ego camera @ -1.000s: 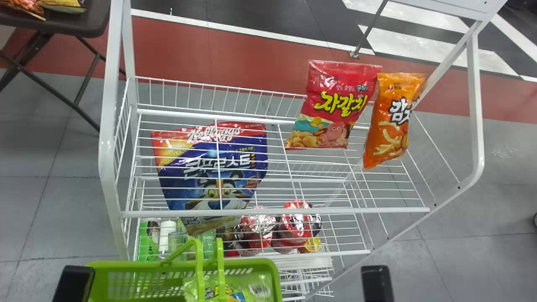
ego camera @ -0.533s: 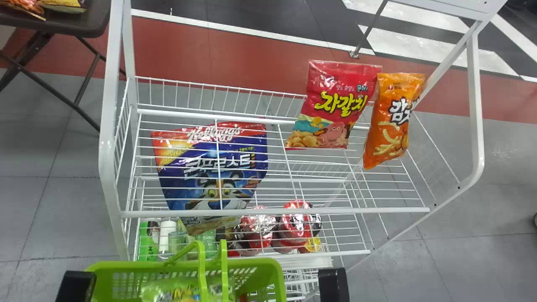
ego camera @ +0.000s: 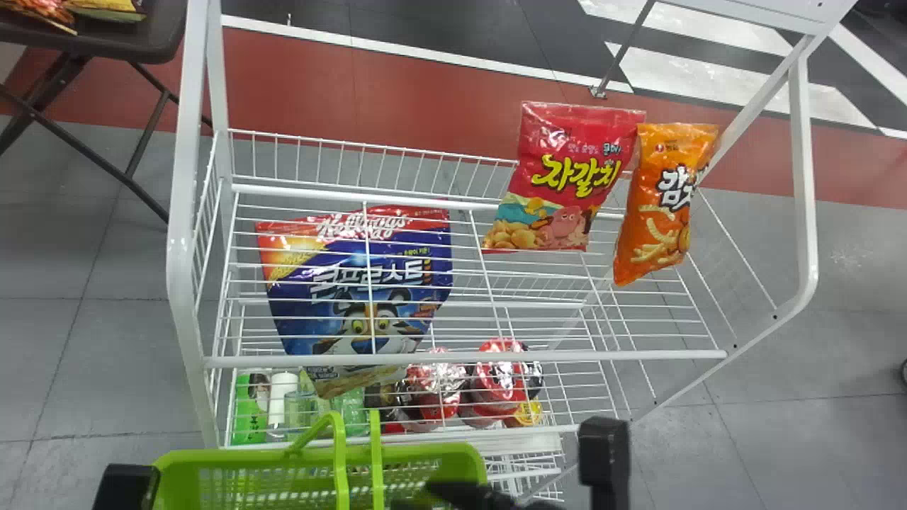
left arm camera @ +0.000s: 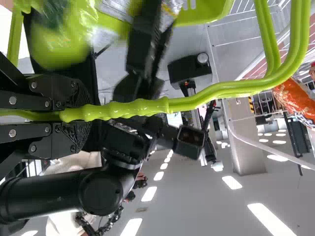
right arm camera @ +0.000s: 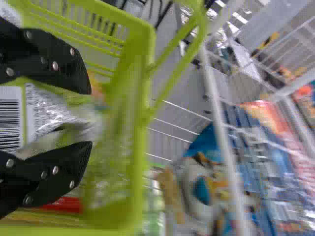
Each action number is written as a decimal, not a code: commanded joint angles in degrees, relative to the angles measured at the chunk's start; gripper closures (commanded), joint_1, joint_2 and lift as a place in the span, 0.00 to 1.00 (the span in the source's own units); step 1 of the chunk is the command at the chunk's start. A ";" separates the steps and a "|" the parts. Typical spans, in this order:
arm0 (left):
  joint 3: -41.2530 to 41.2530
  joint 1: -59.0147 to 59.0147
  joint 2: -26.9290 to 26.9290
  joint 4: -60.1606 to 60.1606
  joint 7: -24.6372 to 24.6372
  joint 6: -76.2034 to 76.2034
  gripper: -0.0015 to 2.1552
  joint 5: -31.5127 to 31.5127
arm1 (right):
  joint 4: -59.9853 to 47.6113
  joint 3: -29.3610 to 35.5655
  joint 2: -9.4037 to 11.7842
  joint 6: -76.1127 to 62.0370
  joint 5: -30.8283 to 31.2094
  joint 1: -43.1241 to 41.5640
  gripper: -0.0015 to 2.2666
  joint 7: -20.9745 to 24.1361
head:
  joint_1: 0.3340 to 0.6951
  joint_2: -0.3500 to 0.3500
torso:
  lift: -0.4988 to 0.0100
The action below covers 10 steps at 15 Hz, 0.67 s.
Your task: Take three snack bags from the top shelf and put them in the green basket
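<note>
White wire rack [ego camera: 460, 356] ahead of claws: red bag [ego camera: 567, 177], orange bag [ego camera: 666, 205] | left claw [left arm camera: 81, 114] pinching basket handle [left arm camera: 142, 107] | right claw [right arm camera: 89, 118] at green basket [ego camera: 241, 459], barcoded bag [right arm camera: 10, 120] there, grip: can't tell | likely two left

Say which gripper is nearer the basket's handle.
Left. The left gripper is clamped on the handle; the right gripper is over or in the green basket, apart from the handle.
</note>
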<state>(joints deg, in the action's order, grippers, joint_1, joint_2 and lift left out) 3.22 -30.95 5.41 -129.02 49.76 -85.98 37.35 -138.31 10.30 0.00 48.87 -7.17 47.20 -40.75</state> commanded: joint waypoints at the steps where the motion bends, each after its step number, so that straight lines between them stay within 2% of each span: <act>1: 0.03 0.02 0.04 0.00 -0.01 0.23 0.82 0.00 | -0.30 2.88 -0.05 -10.24 -1.62 0.70 0.02 -0.03 | 1.00 0.00 | 0.89; 4: 0.12 0.02 0.04 -0.09 -0.10 0.23 0.82 0.00 | 1.90 5.61 -0.05 -34.32 -2.94 0.70 0.03 1.73 | 1.00 0.00 | 0.89; 6: 0.12 0.02 0.13 0.00 -0.01 0.06 0.82 0.00 | 5.06 6.75 -0.05 -51.19 -2.94 -0.79 0.03 7.09 | 1.00 0.00 | 0.89; 8: 0.21 0.02 0.22 -0.09 0.08 0.06 0.82 -0.09 | 7.96 8.24 -0.05 -55.76 -2.06 -5.19 0.03 13.15 | 1.00 0.00 | 0.89; 10: 0.21 -0.16 0.22 -0.09 0.16 0.06 0.82 -0.09 | 11.39 11.49 -0.05 -52.95 -1.53 -11.69 0.03 15.62 | 1.00 0.00 | 0.89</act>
<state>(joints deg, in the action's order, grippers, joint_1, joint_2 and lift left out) 3.42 -31.01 5.61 -129.11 49.92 -85.90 37.31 -129.14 19.76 0.00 -5.81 -9.08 39.66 -25.42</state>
